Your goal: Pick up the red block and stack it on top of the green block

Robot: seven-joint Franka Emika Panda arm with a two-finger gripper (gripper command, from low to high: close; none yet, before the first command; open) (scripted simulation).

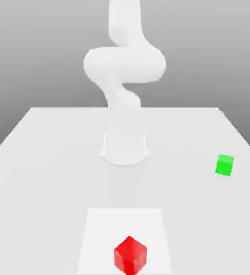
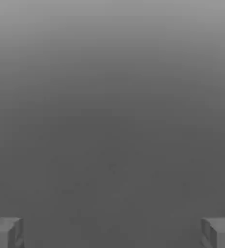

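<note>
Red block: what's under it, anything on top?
The red block sits on a lighter square patch of the white table. Nothing is on top. The green block sits apart, toward the exterior view's right. The patch directly beneath the cube is covered.

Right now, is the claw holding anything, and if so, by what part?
Nothing is held. The claw is open with an empty gap between its fingers, while the red block and the green block both sit apart on the table.

Glossy red block (image 1: 130,254), plain green block (image 1: 224,165), white arm (image 1: 125,64), white table (image 1: 51,161)
</note>
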